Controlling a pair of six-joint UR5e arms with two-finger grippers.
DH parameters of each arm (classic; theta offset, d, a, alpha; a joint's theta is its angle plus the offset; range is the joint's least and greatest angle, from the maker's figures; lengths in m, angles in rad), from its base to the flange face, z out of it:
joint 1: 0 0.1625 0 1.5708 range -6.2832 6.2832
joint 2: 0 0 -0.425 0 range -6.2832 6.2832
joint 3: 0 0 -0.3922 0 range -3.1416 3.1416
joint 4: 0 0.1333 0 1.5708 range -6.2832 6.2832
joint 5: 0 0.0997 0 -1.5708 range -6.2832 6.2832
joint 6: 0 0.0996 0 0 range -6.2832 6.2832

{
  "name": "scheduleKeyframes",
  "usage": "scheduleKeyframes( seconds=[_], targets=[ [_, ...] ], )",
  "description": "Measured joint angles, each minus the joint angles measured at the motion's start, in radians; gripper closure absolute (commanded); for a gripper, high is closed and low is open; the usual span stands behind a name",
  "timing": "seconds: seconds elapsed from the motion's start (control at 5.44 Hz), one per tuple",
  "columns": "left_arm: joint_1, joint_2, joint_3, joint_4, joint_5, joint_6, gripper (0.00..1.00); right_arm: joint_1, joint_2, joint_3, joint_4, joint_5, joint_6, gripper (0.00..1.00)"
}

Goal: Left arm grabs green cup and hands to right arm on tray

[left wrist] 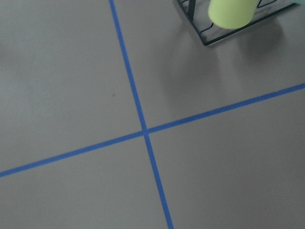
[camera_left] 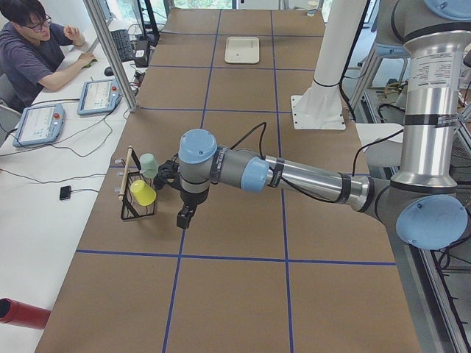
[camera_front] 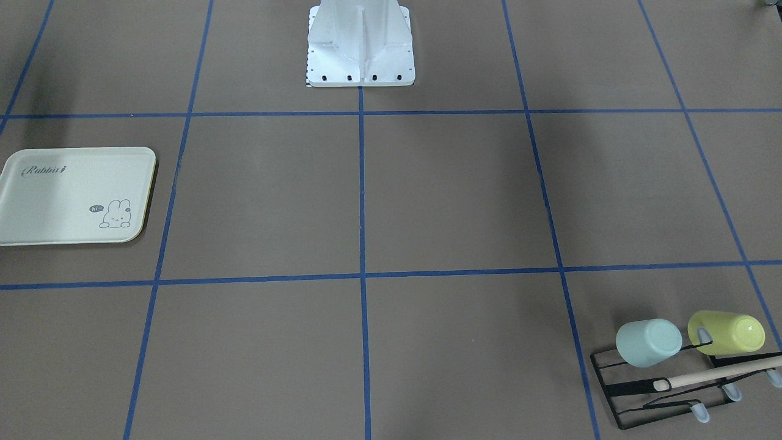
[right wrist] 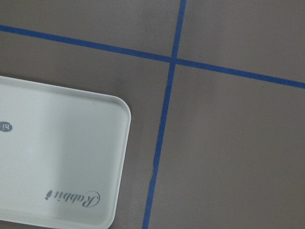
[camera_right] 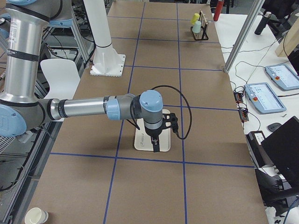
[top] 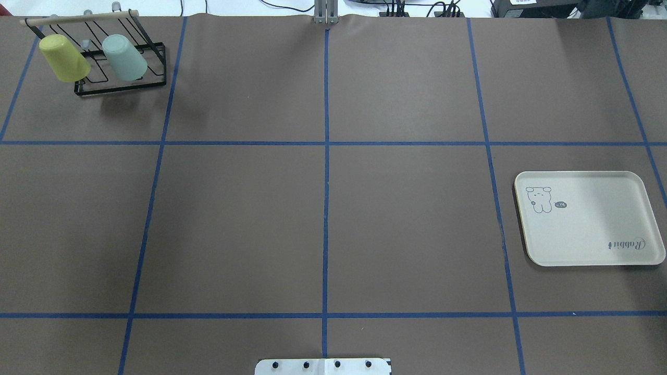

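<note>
The pale mint-green cup [camera_front: 647, 342] hangs upside down on a black wire rack [camera_front: 635, 406], also in the overhead view [top: 124, 57] and the left view [camera_left: 149, 163]. The left gripper [camera_left: 185, 218] hangs above the table just beside the rack, apart from the cup; I cannot tell whether it is open or shut. The cream "Rabbit" tray [top: 589, 224] lies empty at the other end, also in the right wrist view [right wrist: 57, 162]. The right gripper [camera_right: 155, 147] hovers over the tray [camera_right: 138, 140]; I cannot tell its state.
A yellow-green cup [camera_front: 727, 333] hangs on the same rack next to the green one, and shows in the left wrist view [left wrist: 231, 12]. A wooden rod [camera_front: 721, 373] tops the rack. A white post stands midway along the table's long edge. An operator [camera_left: 37, 51] sits beside the table.
</note>
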Motion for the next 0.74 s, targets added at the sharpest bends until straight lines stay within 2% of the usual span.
scheduleKeyframes(
  seconds=[0.18,0.55,0.74],
  targets=[
    [0.011,-0.043,0.018,-0.022,-0.029,-0.069,0.00,-0.032,0.057,-0.001,0.023,0.000,0.004,0.00],
    [0.043,-0.093,0.032,-0.124,-0.055,-0.147,0.00,-0.167,0.167,-0.005,0.037,-0.008,0.092,0.00],
    [0.098,-0.176,0.062,-0.139,-0.054,-0.227,0.00,-0.228,0.226,-0.009,0.037,-0.011,0.155,0.00]
  ],
)
